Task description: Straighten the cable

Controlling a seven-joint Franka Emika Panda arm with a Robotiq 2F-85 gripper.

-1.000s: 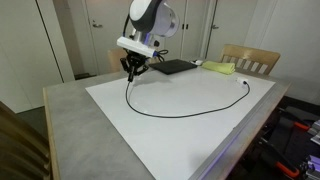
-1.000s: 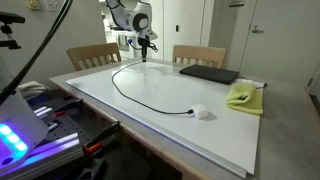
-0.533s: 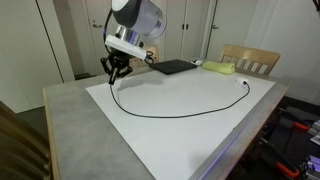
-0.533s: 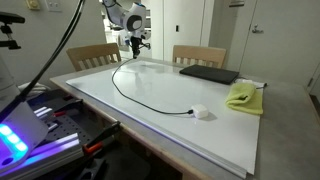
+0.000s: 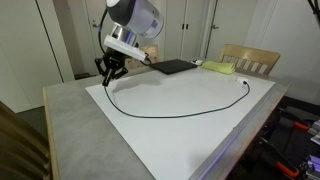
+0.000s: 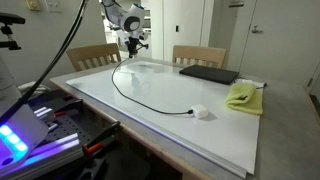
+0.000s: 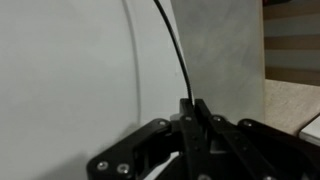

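Observation:
The cable (image 5: 180, 112) is a thin black cord that lies in a wide curve on the white table sheet (image 5: 190, 130). It also shows in an exterior view (image 6: 140, 98), ending at a small white plug (image 6: 200, 113). My gripper (image 5: 108, 72) is shut on one end of the cable near the sheet's far corner, and holds it just above the table. It also shows in an exterior view (image 6: 130, 42). In the wrist view the fingers (image 7: 190, 112) are pressed together with the cable (image 7: 172, 40) running out from between them.
A flat black pad (image 5: 173, 67) and a yellow-green cloth (image 5: 221, 68) lie at the far side of the sheet. Wooden chairs (image 5: 248, 58) stand behind the table. The grey table rim (image 5: 70, 110) surrounds the sheet.
My gripper has moved with the cable end toward the sheet's corner, away from the black pad, drawing that end of the curve outward.

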